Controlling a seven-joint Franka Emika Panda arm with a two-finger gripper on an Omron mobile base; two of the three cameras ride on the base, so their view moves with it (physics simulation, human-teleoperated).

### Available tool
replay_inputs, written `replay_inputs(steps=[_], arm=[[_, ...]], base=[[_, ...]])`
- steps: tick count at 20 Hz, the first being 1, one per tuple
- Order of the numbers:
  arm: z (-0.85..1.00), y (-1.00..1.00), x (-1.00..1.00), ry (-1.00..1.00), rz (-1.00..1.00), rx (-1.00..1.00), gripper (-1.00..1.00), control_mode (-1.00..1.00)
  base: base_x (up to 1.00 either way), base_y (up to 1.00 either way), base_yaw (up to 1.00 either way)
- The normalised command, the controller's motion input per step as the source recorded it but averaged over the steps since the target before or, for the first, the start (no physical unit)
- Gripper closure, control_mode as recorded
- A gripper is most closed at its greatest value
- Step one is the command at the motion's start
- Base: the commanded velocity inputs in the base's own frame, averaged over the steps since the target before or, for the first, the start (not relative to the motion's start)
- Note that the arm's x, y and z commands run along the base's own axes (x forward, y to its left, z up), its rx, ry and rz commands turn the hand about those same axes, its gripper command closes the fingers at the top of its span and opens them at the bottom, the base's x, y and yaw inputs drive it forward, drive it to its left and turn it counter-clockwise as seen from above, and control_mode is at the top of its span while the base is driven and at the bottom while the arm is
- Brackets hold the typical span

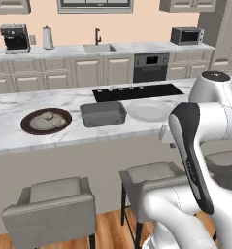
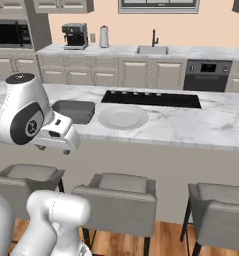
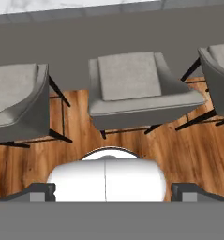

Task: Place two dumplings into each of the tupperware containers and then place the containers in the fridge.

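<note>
Two beige dumplings [image 1: 48, 115] [image 1: 59, 122] lie on a dark brown round plate [image 1: 27, 124] on the marble island counter. A grey tupperware container [image 1: 103, 114] [image 2: 73, 111] stands to the plate's right, with nothing in it that I can see. My gripper [image 2: 53, 149] [image 3: 112, 192] hangs in front of the counter edge, above its top and well back from the container. It points down at the stools and the wooden floor. Its fingertips [image 3: 43, 192] stand wide apart, open, with nothing between them. The fridge is out of view.
A white round plate [image 1: 149, 111] [image 2: 123, 118] sits right of the container, and a black cooktop [image 1: 137, 91] lies behind it. Grey stools [image 1: 52, 206] [image 3: 132, 89] line the island's near side. The back counter holds a sink [image 1: 99, 47], a coffee machine [image 1: 14, 38] and a microwave [image 1: 187, 35].
</note>
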Motion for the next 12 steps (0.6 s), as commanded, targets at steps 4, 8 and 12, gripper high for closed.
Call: replay_inputs(steps=[4,8,12], arm=[[0.0,0.0,0.0,0.0,0.0,0.0,-1.0,1.0],[0.0,0.0,0.0,0.0,0.0,0.0,-1.0,1.0],[0.0,0.0,0.0,0.0,0.0,0.0,-1.0,1.0]], base=[[0.22,0.84,0.07],[0.54,0.33,0.0],[0.41,0.43,0.0]])
